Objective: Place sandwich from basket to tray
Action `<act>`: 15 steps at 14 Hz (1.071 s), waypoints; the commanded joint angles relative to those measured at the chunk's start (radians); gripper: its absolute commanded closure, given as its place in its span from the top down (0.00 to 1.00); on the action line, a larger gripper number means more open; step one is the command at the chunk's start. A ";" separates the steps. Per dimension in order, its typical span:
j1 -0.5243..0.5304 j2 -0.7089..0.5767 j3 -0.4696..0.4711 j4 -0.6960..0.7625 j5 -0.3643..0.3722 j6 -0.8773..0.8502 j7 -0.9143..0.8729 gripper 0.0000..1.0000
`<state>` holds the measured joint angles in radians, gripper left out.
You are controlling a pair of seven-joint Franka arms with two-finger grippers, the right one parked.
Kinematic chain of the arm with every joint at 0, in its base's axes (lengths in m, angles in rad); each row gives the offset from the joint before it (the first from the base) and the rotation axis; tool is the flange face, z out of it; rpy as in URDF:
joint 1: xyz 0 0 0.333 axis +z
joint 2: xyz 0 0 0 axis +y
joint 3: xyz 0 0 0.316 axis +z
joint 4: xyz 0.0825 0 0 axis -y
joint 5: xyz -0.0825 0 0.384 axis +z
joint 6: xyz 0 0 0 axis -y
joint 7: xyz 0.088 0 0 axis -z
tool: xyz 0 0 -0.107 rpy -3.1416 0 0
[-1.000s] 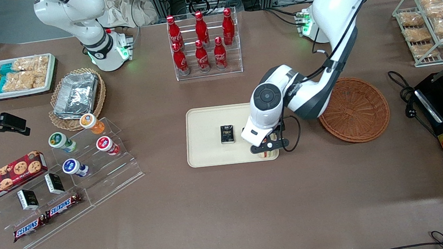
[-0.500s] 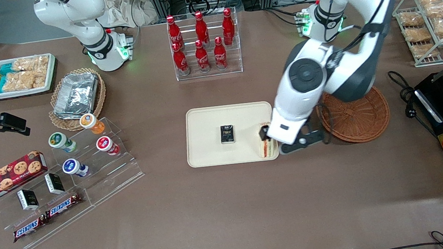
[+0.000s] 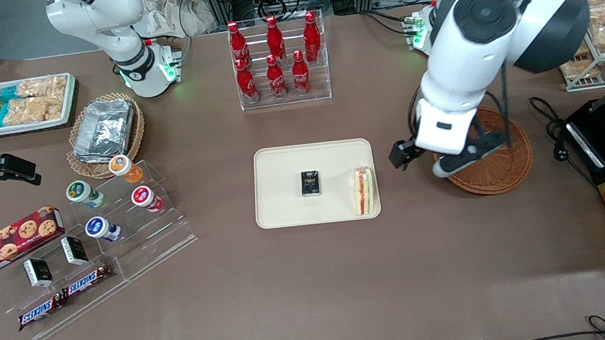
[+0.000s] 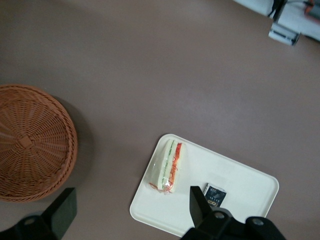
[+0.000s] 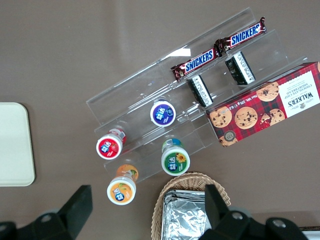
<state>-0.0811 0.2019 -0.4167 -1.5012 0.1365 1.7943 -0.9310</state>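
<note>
1. The sandwich (image 3: 364,190) (image 4: 168,165) lies on the tray (image 3: 290,210) (image 4: 245,175), at the edge nearest the working arm's end of the table, filling stripes showing.
2. A small black packet (image 3: 311,183) (image 4: 215,195) sits mid-tray, apart from the sandwich.
3. The gripper (image 3: 419,162) (image 4: 131,212) hangs above the table between tray and basket (image 3: 493,160) (image 4: 30,142), fingers spread wide and holding nothing.
4. The wicker basket sits beside the tray.

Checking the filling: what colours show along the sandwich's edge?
Red-orange and green, clearest in the left wrist view on the sandwich.
</note>
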 commanded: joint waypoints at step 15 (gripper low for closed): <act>-0.034 -0.273 0.440 -0.071 -0.106 -0.326 0.903 1.00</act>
<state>-0.1121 -0.0519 0.0196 -1.5556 0.0328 1.4857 -0.0596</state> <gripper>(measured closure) 0.000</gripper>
